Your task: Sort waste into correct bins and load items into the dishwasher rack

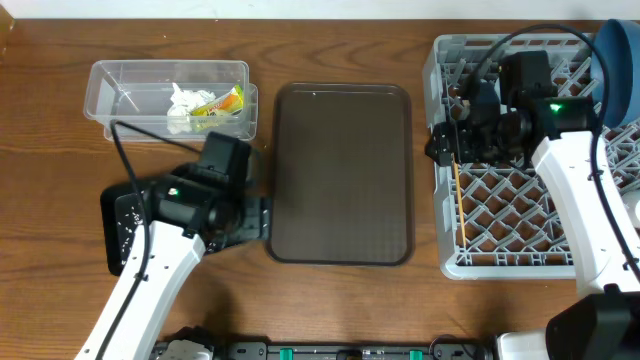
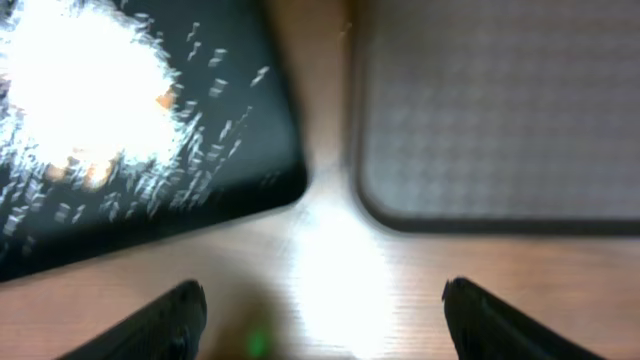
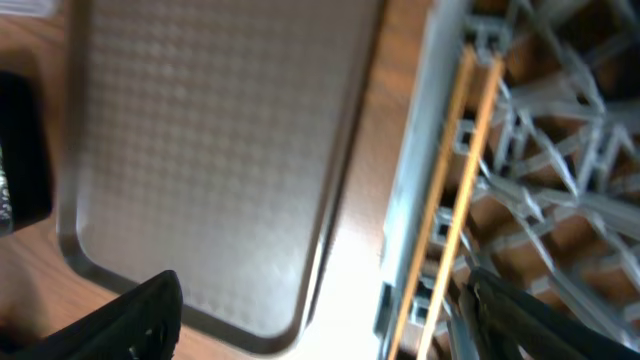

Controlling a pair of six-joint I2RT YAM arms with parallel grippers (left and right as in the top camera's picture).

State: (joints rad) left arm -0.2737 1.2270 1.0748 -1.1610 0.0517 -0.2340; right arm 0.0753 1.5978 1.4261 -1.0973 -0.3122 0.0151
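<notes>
Judging from how things lie, the job looks nearly finished: the brown serving tray (image 1: 342, 172) is bare. The clear tub (image 1: 110, 90) holds the crumpled tissue (image 1: 182, 105) and the yellow-green wrapper (image 1: 222, 103); the black tray (image 1: 118, 235) carries the rice scraps (image 2: 70, 90). In the dishwasher rack (image 1: 500, 262) the chopsticks (image 3: 450, 190) lie along its left edge and the blue plate (image 1: 618, 70) stands at the far corner — cups and bowl cannot be made out. The right gripper (image 3: 320, 310) hangs spread wide over the chopsticks, holding nothing; the left gripper (image 2: 325, 310) is spread and empty beside the black tray.
</notes>
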